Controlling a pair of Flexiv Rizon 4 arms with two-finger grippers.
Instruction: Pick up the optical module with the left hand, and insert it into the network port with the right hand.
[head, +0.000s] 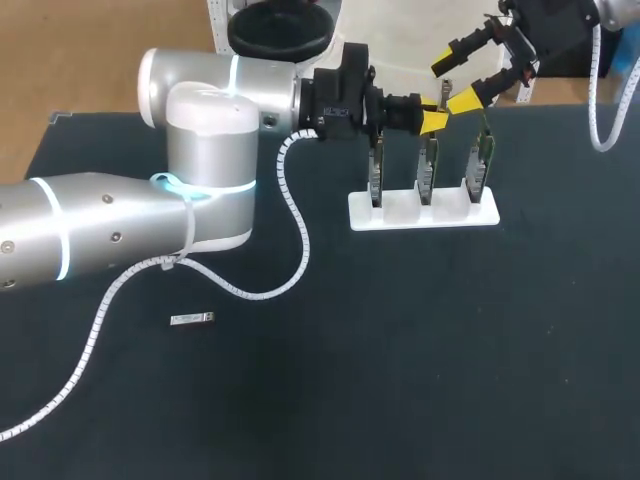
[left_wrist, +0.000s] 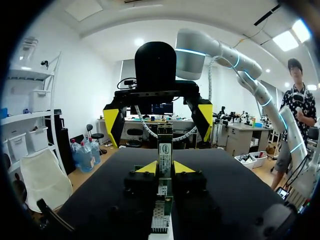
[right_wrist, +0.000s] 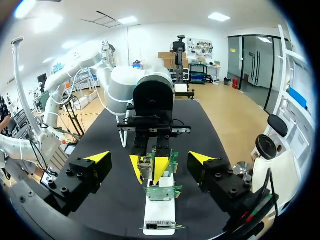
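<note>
Head view puts my left pincer out over the white stand on the dark desk. Three green network cards stand upright in the stand, side by side, and the middle one is directly under the left pincer's tips. In the left wrist view those yellow tips are pressed from both sides onto the optical module. They pinch it low down, so it stands upright between the fingers and rises above them. A card edge shows just beneath it. My right pincer hangs just ahead of the left one and faces it, its fingers spread wide and holding nothing. In the right wrist view they sit well out to either side of the left pincer's tips and the module, with the cards and the stand below and ahead of them. From the head view I cannot tell whether the right pincer's lower finger touches the left pincer's tip or only comes close; the wrist views suggest a gap. A small silver piece lies flat on the desk well behind the left pincer, beside my left arm. It is near the white spiral cable that loops down from the wrist. I cannot make out the ports on the cards themselves.
</note>
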